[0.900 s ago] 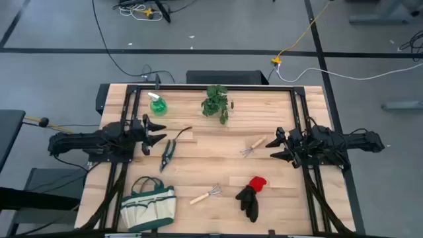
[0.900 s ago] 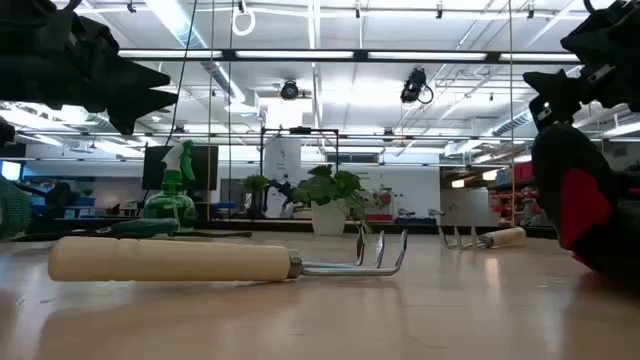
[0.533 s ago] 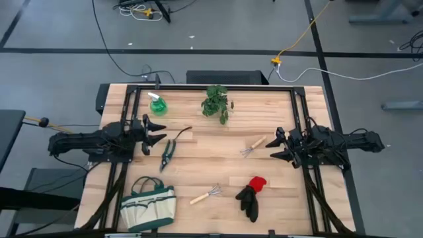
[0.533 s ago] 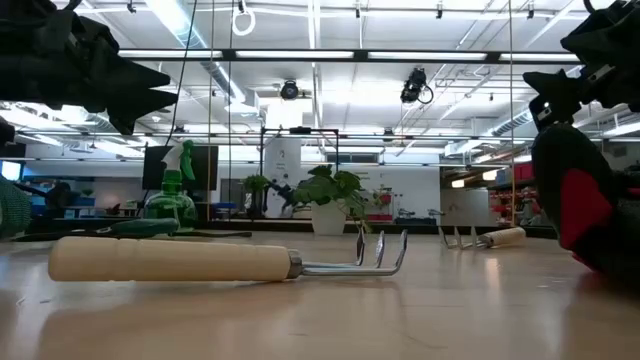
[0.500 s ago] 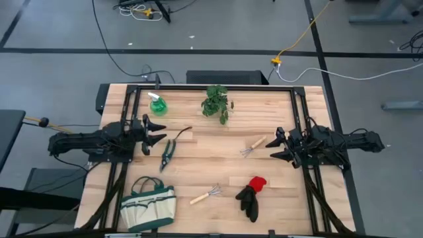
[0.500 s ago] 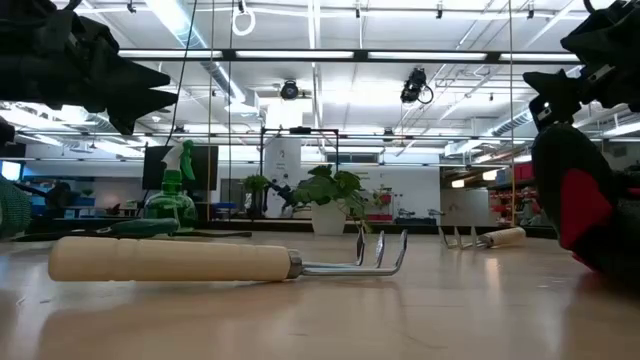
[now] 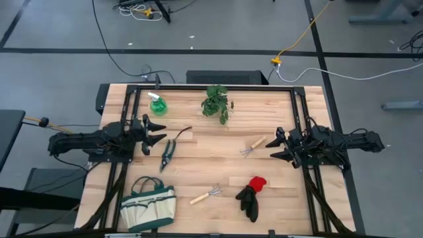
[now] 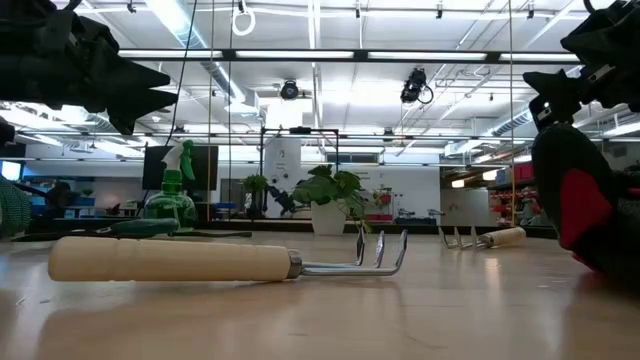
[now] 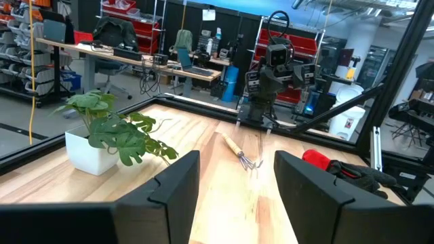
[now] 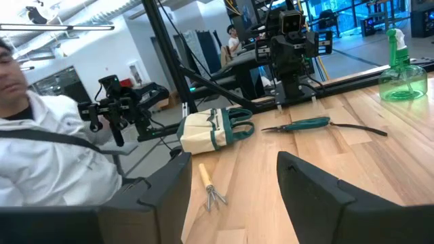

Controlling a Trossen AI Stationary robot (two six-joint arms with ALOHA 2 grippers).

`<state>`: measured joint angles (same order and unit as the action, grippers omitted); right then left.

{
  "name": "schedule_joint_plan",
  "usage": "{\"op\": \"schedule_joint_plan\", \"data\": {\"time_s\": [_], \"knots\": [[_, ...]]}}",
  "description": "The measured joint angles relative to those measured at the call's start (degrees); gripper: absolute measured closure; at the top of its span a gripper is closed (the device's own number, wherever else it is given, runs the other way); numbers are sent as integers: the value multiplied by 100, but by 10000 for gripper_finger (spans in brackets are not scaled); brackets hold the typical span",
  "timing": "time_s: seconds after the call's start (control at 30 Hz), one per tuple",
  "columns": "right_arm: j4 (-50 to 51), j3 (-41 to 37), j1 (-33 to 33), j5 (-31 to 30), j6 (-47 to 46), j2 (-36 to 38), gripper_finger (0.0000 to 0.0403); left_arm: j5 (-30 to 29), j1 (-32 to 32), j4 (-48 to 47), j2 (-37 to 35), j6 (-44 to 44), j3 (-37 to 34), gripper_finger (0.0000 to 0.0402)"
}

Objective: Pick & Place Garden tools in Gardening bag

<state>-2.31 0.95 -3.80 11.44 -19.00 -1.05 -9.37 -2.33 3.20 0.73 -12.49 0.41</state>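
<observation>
The cream gardening bag (image 7: 148, 205) with green trim stands at the table's near left. The pruning shears (image 7: 168, 153) lie just right of my left gripper (image 7: 158, 131), which is open and empty above the table. The green spray bottle (image 7: 157, 104) stands at the far left. One wooden-handled rake (image 7: 253, 145) lies left of my right gripper (image 7: 276, 147), which is open and empty. The other rake (image 7: 205, 195) lies near the front, beside the red-and-black gloves (image 7: 251, 196).
A potted plant (image 7: 216, 102) in a white pot stands at the far middle of the table. A black metal frame (image 7: 218, 87) runs round the table edges. Bare wood lies in the table's middle between the two grippers. A person in white (image 10: 47, 163) shows beyond the table in the right wrist view.
</observation>
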Motion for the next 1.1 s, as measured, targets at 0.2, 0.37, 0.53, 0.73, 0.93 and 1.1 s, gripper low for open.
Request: {"op": "schedule_joint_plan", "data": {"time_s": [0.2,0.37,0.53,0.73,0.93,1.1], "knots": [[-2,-1,0,0,0,1,183,-1,0,0,1,2,0,204],[0,-2,1,0,0,-1,183,0,-1,1,0,1,2,204],[-21,-1,-1,0,85,0,183,-44,-1,178,0,2,2,204],[-22,-2,1,0,717,1,183,-26,0,278,0,0,2,204],[-181,-1,1,-46,858,0,183,-74,-6,592,0,-181,2,204],[-216,-2,-1,-46,859,-1,183,285,-3,-101,2,-553,277,204]]}}
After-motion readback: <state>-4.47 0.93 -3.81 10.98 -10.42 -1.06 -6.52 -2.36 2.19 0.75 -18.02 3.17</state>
